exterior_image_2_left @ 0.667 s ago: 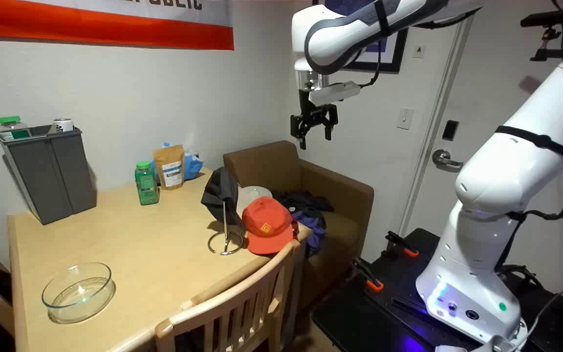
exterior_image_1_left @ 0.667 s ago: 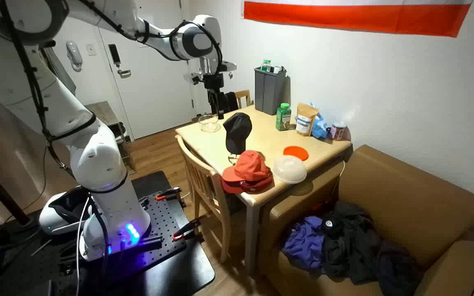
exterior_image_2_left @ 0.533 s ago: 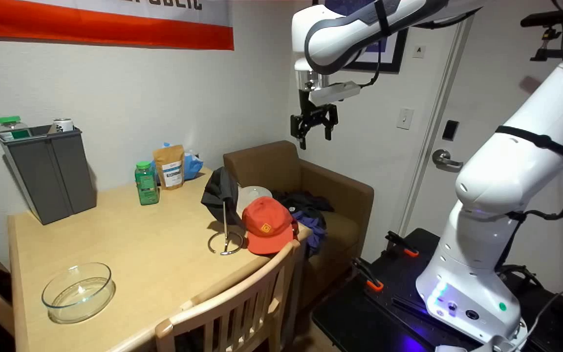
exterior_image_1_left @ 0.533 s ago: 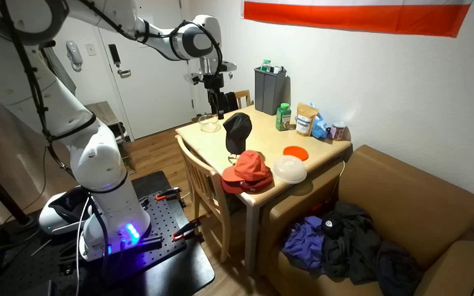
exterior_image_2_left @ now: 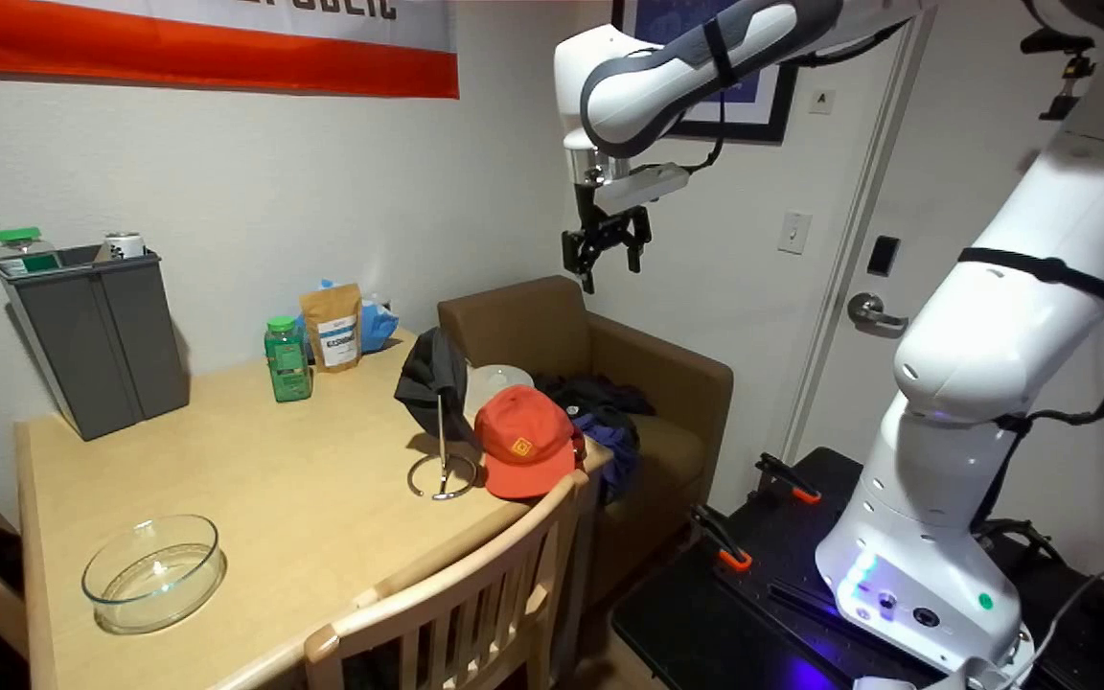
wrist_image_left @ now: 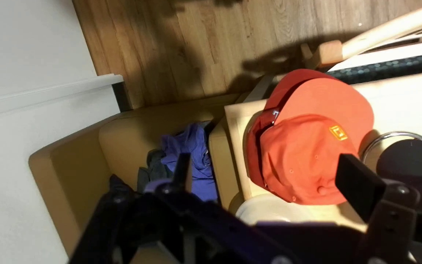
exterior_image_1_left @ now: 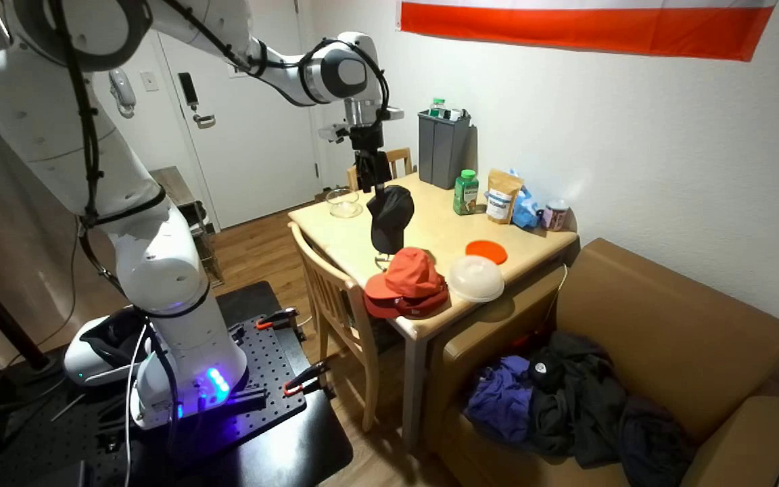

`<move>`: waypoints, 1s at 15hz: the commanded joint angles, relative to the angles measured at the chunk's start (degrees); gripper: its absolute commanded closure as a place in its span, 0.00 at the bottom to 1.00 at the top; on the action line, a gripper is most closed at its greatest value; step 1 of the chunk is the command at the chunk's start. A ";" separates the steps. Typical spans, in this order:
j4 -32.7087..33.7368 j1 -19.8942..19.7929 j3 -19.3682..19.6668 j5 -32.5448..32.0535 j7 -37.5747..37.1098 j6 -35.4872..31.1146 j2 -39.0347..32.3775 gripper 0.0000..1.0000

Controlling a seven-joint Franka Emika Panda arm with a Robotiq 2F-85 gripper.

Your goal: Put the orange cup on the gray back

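Observation:
The orange thing is a baseball cap [exterior_image_1_left: 414,270], also in an exterior view [exterior_image_2_left: 525,431] and the wrist view [wrist_image_left: 306,154]. It lies on a darker red cap [exterior_image_1_left: 423,308] at the table corner. The dark gray thing is a cap [exterior_image_1_left: 393,216], also in an exterior view [exterior_image_2_left: 432,374], hung on a metal stand [exterior_image_2_left: 442,494] beside the orange cap. In the wrist view the dark cap [wrist_image_left: 410,161] is partly hidden by a finger. My gripper [exterior_image_2_left: 611,275] is open and empty, well above the table. In the wrist view the orange cap shows between and beyond its fingers [wrist_image_left: 265,160].
A wooden chair [exterior_image_2_left: 475,594] stands at the table [exterior_image_2_left: 322,479]. A translucent bowl [exterior_image_1_left: 476,279] and orange lid [exterior_image_1_left: 486,251] lie near the caps. A glass bowl [exterior_image_2_left: 154,580], green jar [exterior_image_2_left: 287,359], pouch [exterior_image_2_left: 333,326] and gray bin [exterior_image_2_left: 97,335] are farther off. A sofa [exterior_image_1_left: 667,338] holds clothes.
The arm has reached outward. My gripper has shifted a little right in an exterior view, now overlapping the dark cap there, and slightly left in an exterior view. The caps have not moved.

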State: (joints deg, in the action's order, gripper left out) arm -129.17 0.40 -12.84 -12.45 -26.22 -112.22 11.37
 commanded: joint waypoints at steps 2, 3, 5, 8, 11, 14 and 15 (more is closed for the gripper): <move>6.53 0.82 2.91 -3.20 1.59 -0.26 -10.98 0.00; 7.41 1.11 3.62 -3.25 2.36 -0.46 -12.94 0.00; 9.16 1.45 5.06 -2.60 5.21 -1.76 -16.83 0.00; 11.75 2.27 6.59 -1.88 9.52 -3.25 -21.41 0.00; 13.38 3.40 7.51 -2.97 11.86 -1.34 -22.09 0.00; 12.43 3.82 8.08 -2.22 12.17 -3.22 -21.94 0.00; 12.40 3.82 7.98 -2.26 12.94 -3.07 -20.80 0.00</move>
State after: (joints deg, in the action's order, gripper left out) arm -116.86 3.12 -5.99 -14.94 -13.41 -115.34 -9.35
